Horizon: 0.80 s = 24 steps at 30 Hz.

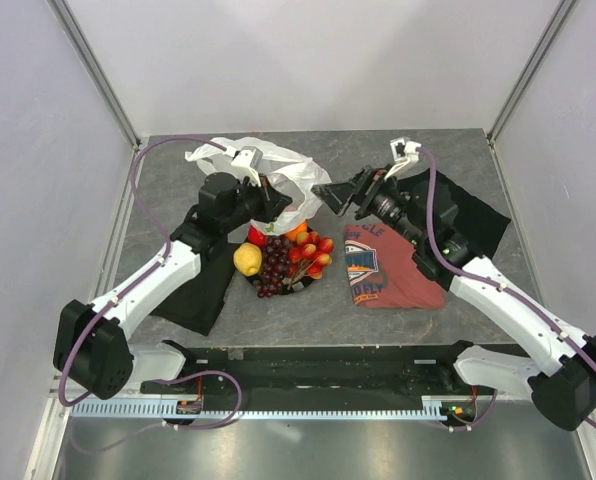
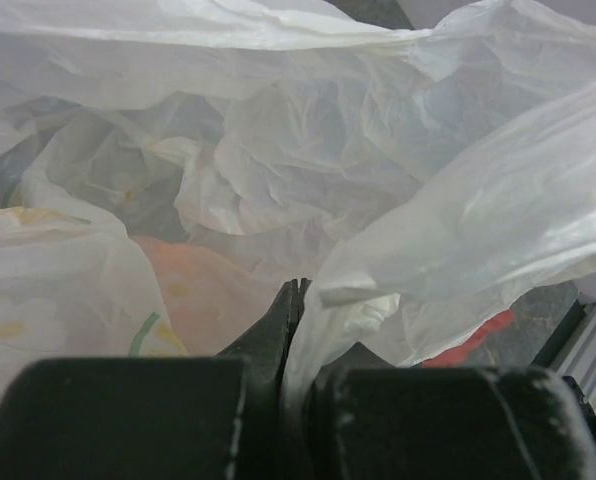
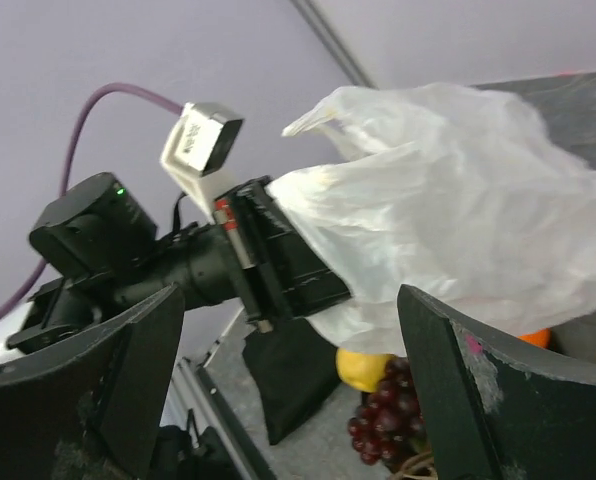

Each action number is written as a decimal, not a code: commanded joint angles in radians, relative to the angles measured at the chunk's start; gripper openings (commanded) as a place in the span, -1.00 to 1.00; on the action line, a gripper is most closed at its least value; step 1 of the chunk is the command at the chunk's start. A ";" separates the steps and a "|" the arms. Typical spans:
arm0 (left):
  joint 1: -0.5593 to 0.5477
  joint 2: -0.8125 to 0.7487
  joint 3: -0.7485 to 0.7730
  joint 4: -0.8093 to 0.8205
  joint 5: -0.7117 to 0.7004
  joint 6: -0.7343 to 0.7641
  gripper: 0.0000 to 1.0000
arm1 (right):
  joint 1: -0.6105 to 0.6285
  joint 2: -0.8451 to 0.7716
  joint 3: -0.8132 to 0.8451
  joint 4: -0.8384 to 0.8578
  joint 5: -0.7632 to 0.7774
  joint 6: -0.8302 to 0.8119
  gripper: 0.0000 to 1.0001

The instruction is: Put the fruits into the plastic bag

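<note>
The plastic bag [image 1: 288, 178] is held up above the fruits, its edge pinched in my left gripper [image 1: 275, 203], which is shut on it. In the left wrist view the jaws [image 2: 298, 288] close on the crinkled bag [image 2: 328, 150]. Below lie a lemon [image 1: 246, 259], grapes [image 1: 275, 265], an apple [image 1: 257, 236], an orange [image 1: 297, 231] and small red-yellow fruits [image 1: 314, 255]. My right gripper [image 1: 335, 196] stands open just right of the bag, touching nothing. From the right wrist, between its fingers [image 3: 498, 400], I see the bag [image 3: 458, 200], lemon [image 3: 363, 368] and grapes [image 3: 383, 425].
A red printed T-shirt [image 1: 383, 268] lies right of the fruits. One black cloth [image 1: 200, 288] lies under the left arm and another [image 1: 463, 212] under the right arm. Enclosure walls stand close on three sides.
</note>
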 commanded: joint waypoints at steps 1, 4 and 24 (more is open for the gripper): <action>-0.028 -0.029 -0.019 0.026 -0.072 0.032 -0.97 | 0.095 0.032 -0.013 0.036 0.067 0.027 0.92; -0.039 -0.032 -0.026 0.029 -0.071 0.019 -0.97 | 0.132 0.047 -0.009 -0.039 0.199 -0.094 0.93; -0.119 -0.043 -0.037 0.002 0.047 -0.042 -0.47 | 0.231 0.219 0.013 -0.015 0.594 -0.334 -0.60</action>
